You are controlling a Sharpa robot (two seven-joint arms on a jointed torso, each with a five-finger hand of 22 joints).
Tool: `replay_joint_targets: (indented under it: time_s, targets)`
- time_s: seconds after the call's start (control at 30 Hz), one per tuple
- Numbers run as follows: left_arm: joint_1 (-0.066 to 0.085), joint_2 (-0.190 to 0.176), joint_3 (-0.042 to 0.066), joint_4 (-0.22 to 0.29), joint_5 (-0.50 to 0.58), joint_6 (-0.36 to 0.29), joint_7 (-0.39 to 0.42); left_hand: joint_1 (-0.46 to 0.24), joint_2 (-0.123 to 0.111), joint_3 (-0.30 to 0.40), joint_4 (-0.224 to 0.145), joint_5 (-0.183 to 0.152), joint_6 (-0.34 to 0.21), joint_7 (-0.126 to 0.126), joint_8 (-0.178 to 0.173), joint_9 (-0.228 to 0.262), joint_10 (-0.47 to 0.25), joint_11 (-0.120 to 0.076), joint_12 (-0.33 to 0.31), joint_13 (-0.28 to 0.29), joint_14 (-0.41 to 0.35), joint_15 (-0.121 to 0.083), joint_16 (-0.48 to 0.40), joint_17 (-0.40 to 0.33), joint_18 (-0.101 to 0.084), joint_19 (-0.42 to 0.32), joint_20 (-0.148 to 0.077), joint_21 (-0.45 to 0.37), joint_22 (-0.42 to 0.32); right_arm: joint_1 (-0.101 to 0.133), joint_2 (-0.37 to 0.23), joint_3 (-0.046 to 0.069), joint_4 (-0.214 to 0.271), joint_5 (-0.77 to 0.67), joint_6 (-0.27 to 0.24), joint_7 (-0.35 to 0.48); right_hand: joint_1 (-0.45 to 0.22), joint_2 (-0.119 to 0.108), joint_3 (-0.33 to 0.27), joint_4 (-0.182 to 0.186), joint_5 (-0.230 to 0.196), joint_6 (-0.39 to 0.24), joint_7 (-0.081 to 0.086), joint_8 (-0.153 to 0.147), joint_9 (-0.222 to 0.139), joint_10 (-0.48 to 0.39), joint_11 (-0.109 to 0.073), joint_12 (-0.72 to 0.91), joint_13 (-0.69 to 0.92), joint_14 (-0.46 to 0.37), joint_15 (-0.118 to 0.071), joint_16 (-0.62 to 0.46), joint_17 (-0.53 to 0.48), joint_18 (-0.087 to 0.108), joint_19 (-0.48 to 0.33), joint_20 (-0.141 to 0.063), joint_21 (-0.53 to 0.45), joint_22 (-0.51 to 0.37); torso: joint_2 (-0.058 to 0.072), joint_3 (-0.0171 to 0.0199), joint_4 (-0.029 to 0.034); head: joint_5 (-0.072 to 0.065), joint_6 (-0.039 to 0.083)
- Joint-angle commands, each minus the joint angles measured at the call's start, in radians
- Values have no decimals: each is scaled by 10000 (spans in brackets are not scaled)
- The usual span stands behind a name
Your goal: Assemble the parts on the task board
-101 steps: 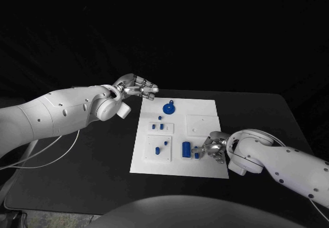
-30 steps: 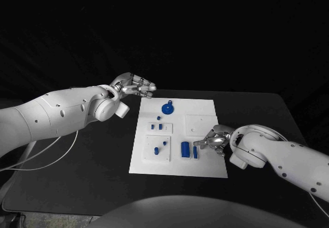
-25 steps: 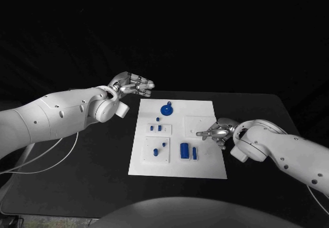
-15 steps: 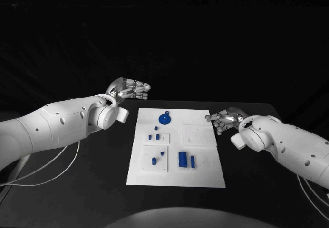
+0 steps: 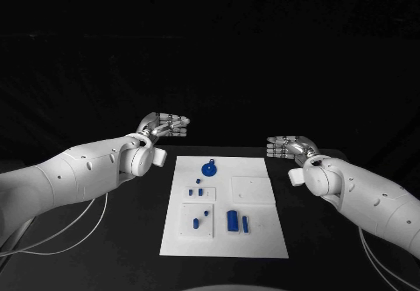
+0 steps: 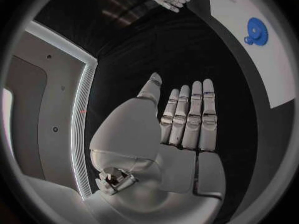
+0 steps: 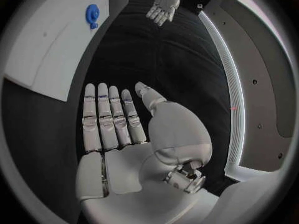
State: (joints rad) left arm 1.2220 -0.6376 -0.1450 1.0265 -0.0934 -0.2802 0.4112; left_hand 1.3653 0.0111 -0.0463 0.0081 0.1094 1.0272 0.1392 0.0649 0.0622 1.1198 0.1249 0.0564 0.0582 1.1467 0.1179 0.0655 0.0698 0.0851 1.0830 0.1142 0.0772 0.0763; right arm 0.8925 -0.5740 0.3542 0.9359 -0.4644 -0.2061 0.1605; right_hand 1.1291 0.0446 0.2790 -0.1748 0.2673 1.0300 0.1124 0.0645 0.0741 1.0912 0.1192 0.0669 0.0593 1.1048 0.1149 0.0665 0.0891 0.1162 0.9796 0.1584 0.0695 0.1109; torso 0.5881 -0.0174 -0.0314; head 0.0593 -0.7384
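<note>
Hovering beyond the far left corner of the task board [image 5: 223, 242], the left robot hand [image 5: 164, 125] holds nothing, its fingers straight and laid side by side, much as it was a few seconds ago. On the board the blue parts lie apart from both hands: a round disc [image 5: 210, 168] near the far edge, two small pegs [image 5: 195, 192] just nearer than it, a slim piece [image 5: 196, 220] in the near left plate, a wide block [image 5: 232, 220] with a thin bar [image 5: 246, 223] just beside it. The right robot hand [image 5: 289, 147], which was down at that bar seconds ago, has lifted off to the board's far right corner above the black surface [image 5: 131, 242], flat and empty. I judge that placement finished.
</note>
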Motion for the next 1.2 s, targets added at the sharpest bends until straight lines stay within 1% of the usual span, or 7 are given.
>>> replay_joint_targets:
  time_s: [0.03,0.17,0.2,0.3,0.33,0.47,1.2]
  targets:
    - [11,127,14,-182,363,-16,177,27,129,17,-22,50,26,-17,-9,4,-26,-10,25,7,-72,-25,-46,-5,-126,-26,-9,-35,-11,-8,81,50,-162,559,324,1341,19,9,-55,92,29,-100,36,-27,-115,-121,71,-66,-17,-133,87,-54,-279,76,-412,171,-44,-436,-37,60,23,58,170]
    - [-3,146,5,-216,116,-9,7,-4107,-111,463,-81,-1094,-3104,-1392,-649,-622,-3407,-1249,-564,-582,-3504,-1179,-655,-698,-851,-3285,-1142,-772,-763,0,86,58,-175,222,46,573,-3381,-446,-2790,1748,-2673,-3195,-1124,-645,-741,-3388,-1192,-669,-593,-3436,-1149,-665,-891,-1162,-9796,-1584,-695,-1109,-23,40,13,44,142]
    - [-12,137,12,-187,120,-34,12,-4347,-111,463,-81,-1094,-10272,-1392,-649,-622,-3615,-1249,-564,-582,-3721,-1179,-655,-698,-851,-3490,-1142,-772,-763,7,77,42,-146,242,20,586,-3548,-446,-2790,1748,-2673,-10300,-1124,-645,-741,-3588,-1192,-669,-593,-3645,-1149,-665,-891,-1162,-9796,-1584,-695,-1109,-28,41,16,36,157]
    - [-60,94,53,-29,143,-171,43,-5223,-111,463,-81,-1094,-10272,-1392,-649,-622,-11198,-1249,-564,-582,-4438,-1179,-655,-698,-851,-10830,-1142,-772,-763,46,23,-48,18,353,-123,662,-4250,-446,-2790,1748,-2673,-10300,-1124,-645,-741,-10912,-1192,-669,-593,-11048,-1149,-665,-891,-1162,-9796,-1584,-695,-1109,-55,50,36,-6,239]
    - [-93,63,80,80,158,-264,63,-5532,-111,463,-81,-1094,-10272,-1392,-649,-622,-11198,-1249,-564,-582,-11467,-1179,-655,-698,-851,-10830,-1142,-772,-763,72,-12,-107,124,424,-215,711,-11291,-446,-2790,1748,-2673,-10300,-1124,-645,-741,-10912,-1192,-669,-593,-11048,-1149,-665,-891,-1162,-9796,-1584,-695,-1109,-73,56,49,-33,292]
    - [-307,-132,261,784,260,-874,198,-13653,-111,463,-81,-1094,-10272,-1392,-649,-622,-11198,-1249,-564,-582,-11467,-1179,-655,-698,-851,-10830,-1142,-772,-763,242,-244,-495,827,902,-828,1037,-11291,-446,-2790,1748,-2673,-10300,-1124,-645,-741,-10912,-1192,-669,-593,-11048,-1149,-665,-891,-1162,-9796,-1584,-695,-1109,-191,94,134,-213,643]
    - [-1720,-1424,1450,5434,934,-4897,1088,-13653,-111,463,-81,-1094,-10272,-1392,-649,-622,-11198,-1249,-564,-582,-11467,-1179,-655,-698,-851,-10830,-1142,-772,-763,1554,-2031,-3493,6254,4585,-5563,3554,-11291,-446,-2790,1748,-2673,-10300,-1124,-645,-741,-10912,-1192,-669,-593,-11048,-1149,-665,-891,-1162,-9796,-1584,-695,-1109,-439,174,314,-593,1384]
